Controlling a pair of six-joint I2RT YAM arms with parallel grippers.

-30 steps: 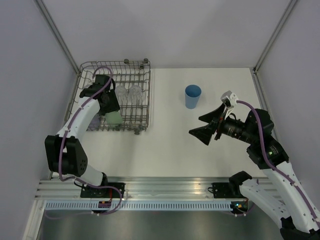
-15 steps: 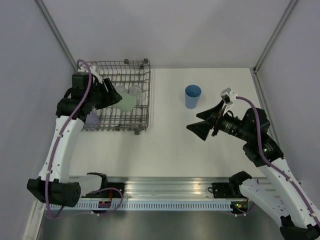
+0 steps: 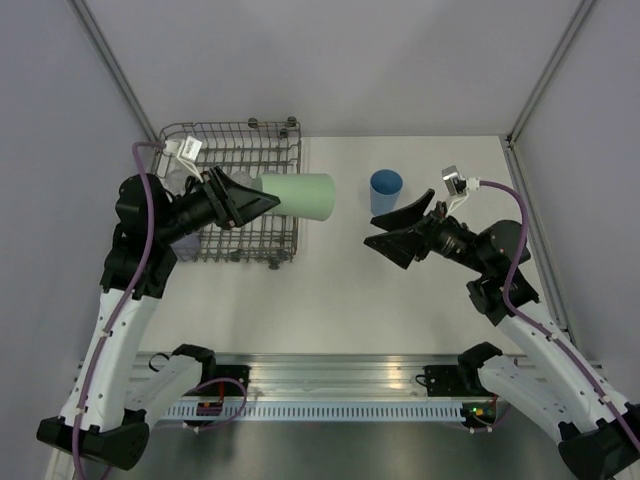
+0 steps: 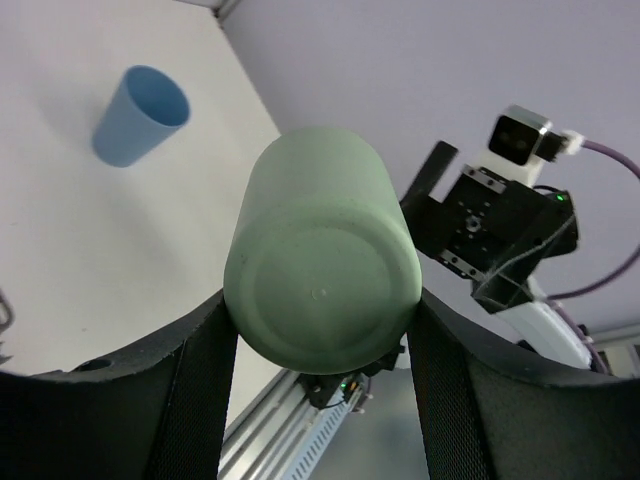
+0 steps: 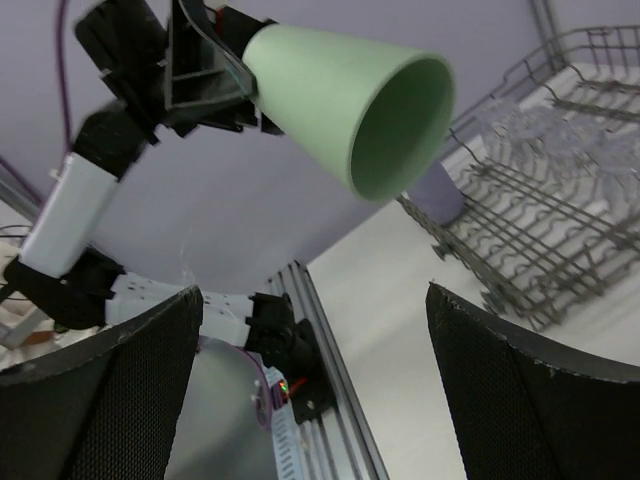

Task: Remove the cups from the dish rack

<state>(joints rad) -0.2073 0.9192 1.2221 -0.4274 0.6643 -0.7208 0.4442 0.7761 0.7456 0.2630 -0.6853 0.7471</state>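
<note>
Clamping green cup (image 3: pixel 297 195) at its base, left fingers (image 3: pixel 255 203) — rim toward right fingers (image 3: pixel 392 240), spread wide, empty

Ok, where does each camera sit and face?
Top external: above and behind the bases, looking down on the table; both arms show.
Left wrist: looks past the green cup's base toward the right arm and blue cup; own fingers show.
Right wrist: looks into that cup's mouth, toward the left arm and dish rack; own fingers show.
All three share the green cup.
</note>
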